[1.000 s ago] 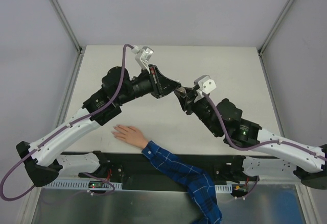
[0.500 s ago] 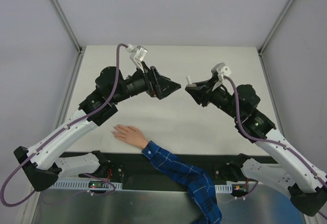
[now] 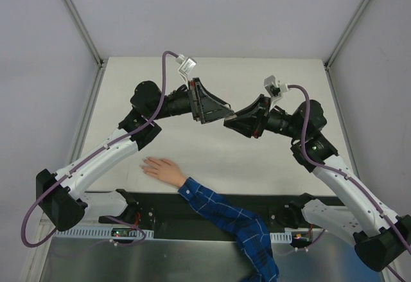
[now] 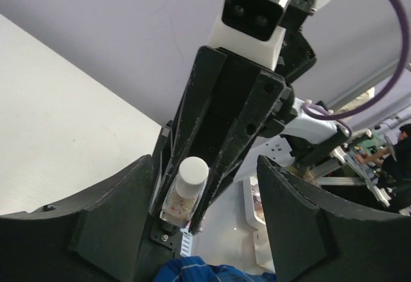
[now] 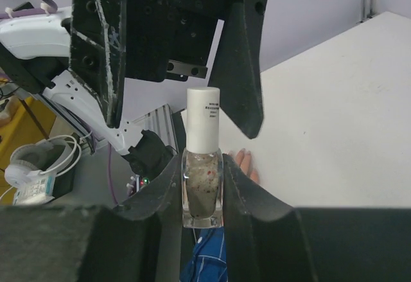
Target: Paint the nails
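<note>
Right fingers [image 5: 160,198] clamp a small clear bottle [image 5: 202,189] by its body, white cap [image 5: 203,118] up. Left fingers [image 4: 96,224] stand spread apart either side of the cap, not touching it. The nails [image 3: 145,164] belong to a hand [image 3: 164,170] lying flat near the front edge of the surface [image 3: 257,76] and are too small to make out.

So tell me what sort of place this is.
Probably a robotics lab test cell: left arm and right arm bolted to a white table, plain grey screens on aluminium posts around it, cluttered equipment bench beyond in the right wrist view.
</note>
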`<state>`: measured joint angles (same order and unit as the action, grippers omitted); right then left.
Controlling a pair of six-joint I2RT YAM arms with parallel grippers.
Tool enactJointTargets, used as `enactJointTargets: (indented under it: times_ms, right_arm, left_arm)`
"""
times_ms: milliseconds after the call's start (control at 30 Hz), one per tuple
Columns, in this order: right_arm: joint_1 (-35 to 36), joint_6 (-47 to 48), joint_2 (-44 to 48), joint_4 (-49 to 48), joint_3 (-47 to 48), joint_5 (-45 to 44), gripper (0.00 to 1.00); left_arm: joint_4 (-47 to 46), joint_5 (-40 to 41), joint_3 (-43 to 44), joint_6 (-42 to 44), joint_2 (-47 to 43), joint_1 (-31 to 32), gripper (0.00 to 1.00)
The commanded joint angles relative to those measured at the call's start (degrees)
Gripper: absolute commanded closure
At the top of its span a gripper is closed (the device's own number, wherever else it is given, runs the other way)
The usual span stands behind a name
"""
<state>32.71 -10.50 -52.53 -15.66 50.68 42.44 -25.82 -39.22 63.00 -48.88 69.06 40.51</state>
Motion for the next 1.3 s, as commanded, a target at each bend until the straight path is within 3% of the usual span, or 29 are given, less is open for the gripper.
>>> enactJointTargets:
  times_ms: [0,167,233,267,333,367,400,433,467,500,533,567,800,1000,1167,1267]
  right_arm:
    - [-0.28,-2.60,0.33,-7.37,-0.31,2.57,1.00]
    - [-0.02,0.20,0.85,-3.96,0.30,-1.64,1.00]
    - [0.86,3.19,1.64,-0.79,1.70,-5.85,1.00]
    - [2.95,4.95,1.99,4.10,2.49,-8.31,1.00]
    - [7.34,14.33,3.04,10.79,4.77,-23.21,1.00]
    - [14.24,18.11,3.40,15.35,6.52,-31.54,1.00]
    - [18.58,24.15,3.58,17.22,6.98,-52.25,1.00]
    - [22.97,27.52,3.40,17.50,7.42,-63.50,1.00]
    - [31.80,30.77,1.92,15.68,7.77,-74.67,1.00]
    - [35.72,34.81,0.95,10.96,7.25,-84.44,1.00]
    - [38.63,44.51,-0.28,6.65,6.64,-95.67,1.00]
    - [41.79,47.04,-2.03,0.78,6.46,-97.78,1.00]
    - [41.91,45.58,-1.88,2.21,6.72,-85.79,1.00]
    - [36.03,34.42,1.38,6.25,5.84,-71.03,1.00]
    - [32.16,29.14,2.87,7.40,5.40,-64.51,1.00]
    - [30.58,27.21,3.14,7.75,5.22,-62.13,1.00]
  left_arm:
    - [-6.61,-4.02,1.60,-1.48,-0.15,0.36,0.43]
    - [-3.02,-4.03,2.65,0.35,0.82,0.53,0.78]
    - [3.56,-2.36,4.75,3.16,0.73,1.06,0.89]
    - [6.89,-0.96,5.81,6.66,0.73,2.19,1.00]
    - [16.91,6.06,9.76,10.63,0.64,4.04,1.00]
    - [19.82,14.09,10.99,13.70,0.47,6.31,1.00]
    - [22.46,18.87,13.18,14.51,0.55,7.81,1.00]
    - [28.49,25.44,14.24,14.87,0.47,9.05,1.00]
    - [30.38,30.91,15.04,14.09,0.55,10.28,1.00]
    - [31.61,35.22,15.48,13.03,0.73,12.03,1.00]
    - [32.32,41.01,15.48,11.81,0.73,12.31,1.00]
    - [32.59,42.20,15.57,9.62,0.82,12.40,1.00]
    - [33.73,42.56,18.56,8.19,0.91,12.40,1.00]
    - [29.61,41.25,15.32,8.10,-2.17,12.40,1.00]
    - [26.53,39.31,13.38,8.63,-2.79,12.31,1.00]
    - [26.09,36.85,13.38,9.86,-3.23,12.31,0.81]
